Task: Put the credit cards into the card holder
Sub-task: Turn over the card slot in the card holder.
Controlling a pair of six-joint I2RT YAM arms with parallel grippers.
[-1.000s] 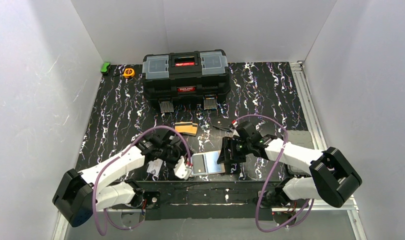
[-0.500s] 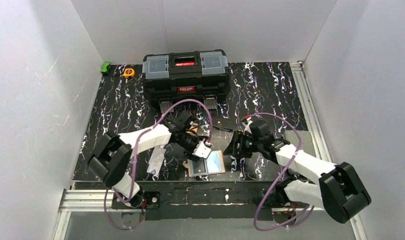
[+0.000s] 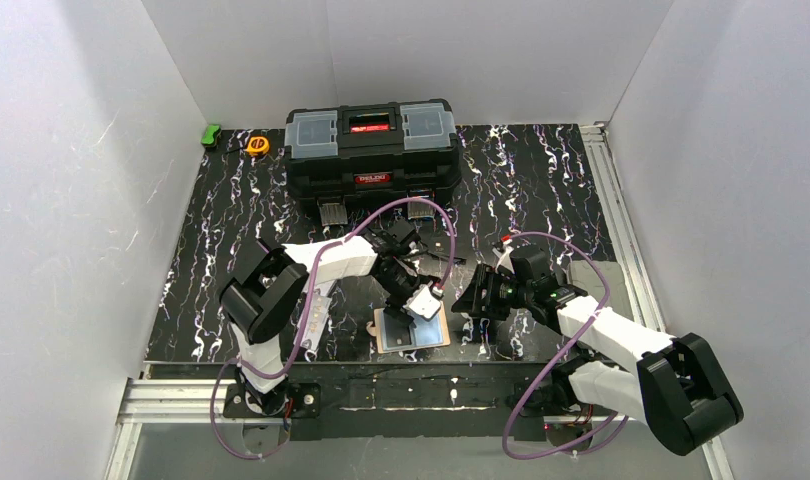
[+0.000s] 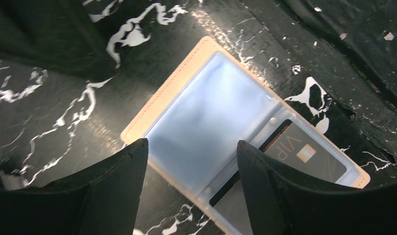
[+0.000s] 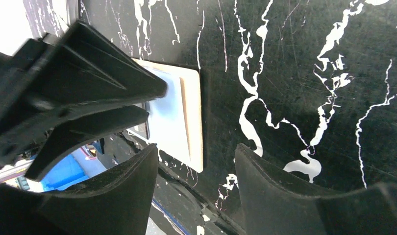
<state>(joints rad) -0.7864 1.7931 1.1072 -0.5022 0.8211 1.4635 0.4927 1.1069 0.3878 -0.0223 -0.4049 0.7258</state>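
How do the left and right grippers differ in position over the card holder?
The left gripper hangs over the middle of the open card holder; the right gripper sits at its edge, off to the side. The left gripper points down at the clear pockets; the right gripper faces mostly table. Both are open and hold nothing.

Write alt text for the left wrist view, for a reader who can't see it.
An open beige card holder lies flat on the black marbled table, clear pockets up, with a dark card marked VIP showing through one pocket at lower right. The left hand hovers above it, its two dark fingers apart and empty at the bottom edge.
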